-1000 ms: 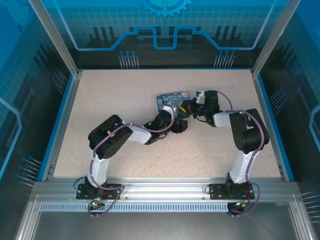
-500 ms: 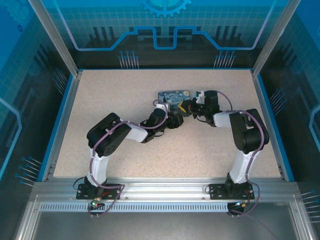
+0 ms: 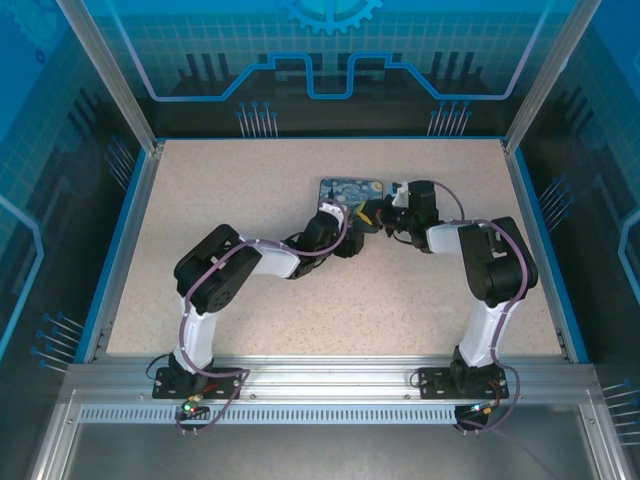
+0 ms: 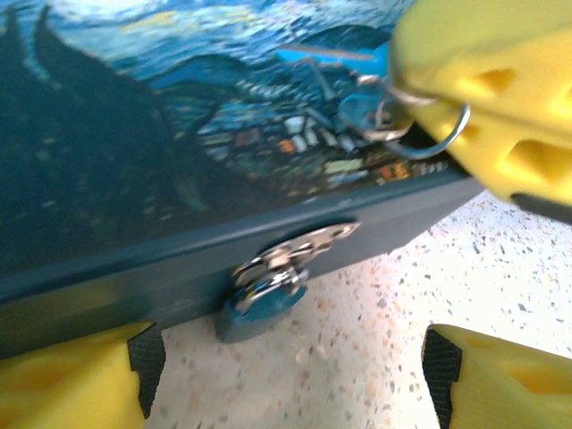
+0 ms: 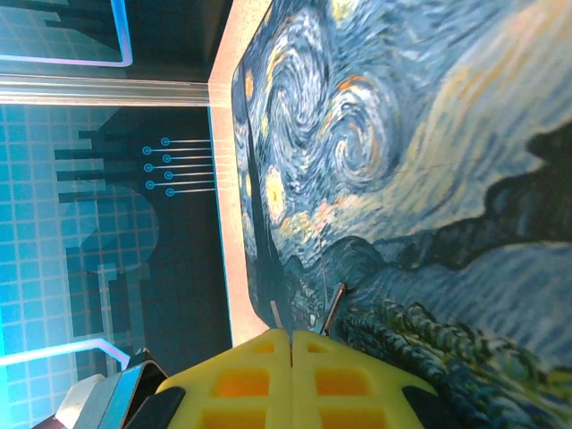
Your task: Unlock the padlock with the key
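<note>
Left hand [image 4: 286, 375] released; right hand [image 5: 290, 342] clenched on key [image 5: 332, 306]; padlock [image 4: 259, 308] half-hidden under hasp [image 4: 313, 241].

Tabletop [image 3: 230, 230]: beige, speckled, evenly lit. Blue border strip [image 3: 122, 240] runs along the 9, 12 and 3 o'clock edges. Aluminium rail [image 3: 330, 375] spans the 6 o'clock edge, with a slotted track just below it. 2 aluminium posts [image 3: 108, 75] rise at 10 and 2 o'clock. Back wall panel [image 3: 330, 60] at 12 o'clock: blue grid, circuit lines, gear emblem [image 3: 330, 12]. Side panels [image 3: 40, 200] at 9 and 3 o'clock carry a similar print.
</note>
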### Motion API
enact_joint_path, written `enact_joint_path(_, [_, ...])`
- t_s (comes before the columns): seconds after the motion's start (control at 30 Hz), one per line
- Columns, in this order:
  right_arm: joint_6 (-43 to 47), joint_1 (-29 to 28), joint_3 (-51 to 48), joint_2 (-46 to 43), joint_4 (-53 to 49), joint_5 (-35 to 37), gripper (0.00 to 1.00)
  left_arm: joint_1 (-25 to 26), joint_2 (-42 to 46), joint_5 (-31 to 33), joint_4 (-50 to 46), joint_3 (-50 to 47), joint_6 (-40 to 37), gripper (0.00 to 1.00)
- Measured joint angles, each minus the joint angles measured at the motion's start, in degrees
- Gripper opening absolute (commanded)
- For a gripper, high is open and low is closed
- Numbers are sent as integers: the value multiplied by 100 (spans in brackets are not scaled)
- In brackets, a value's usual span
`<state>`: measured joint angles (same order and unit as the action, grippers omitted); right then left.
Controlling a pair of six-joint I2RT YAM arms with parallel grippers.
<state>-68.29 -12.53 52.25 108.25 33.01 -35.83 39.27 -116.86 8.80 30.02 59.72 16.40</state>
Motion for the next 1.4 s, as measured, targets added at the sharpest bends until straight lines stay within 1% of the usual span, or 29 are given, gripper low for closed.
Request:
enact_joint_path(0.17, [-2, -20, 26, 26, 2, 0, 0, 28, -275, -55, -85, 341, -186, 77])
enact_joint_path(0.4, [0, -22, 59, 59, 20, 2, 0, 33, -509, -527, -144, 702, -92, 77])
enact_joint_path(0.57, [2, -22, 66, 59, 2, 7, 0, -48, -518, -918, -46, 699, 356, 76])
enact_joint_path(0.73, [2, -24, 74, 63, 4, 44, 0, -192, -542, -1283, 341, 551, 975, 75])
enact_joint_path(0.87, [17, -26, 98, 70, 24, 114, 0, -251, -590, -1460, 669, 468, 1268, 74])
enact_joint_path(0.93, [31, -26, 101, 74, 31, 136, 0, -302, -601, -1547, 780, 435, 1436, 72])
enact_joint_path(1.13, [44, -22, 101, 81, 26, 133, 0, -415, -614, -1622, 1244, 254, 1967, 67])
enact_joint_path(1.3, [46, -22, 103, 92, 50, 140, 0, -428, -693, -1626, 1410, 240, 2149, 67])
enact_joint_path(1.4, [46, -20, 103, 96, 63, 140, 0, -428, -695, -1633, 1375, 262, 2118, 69])
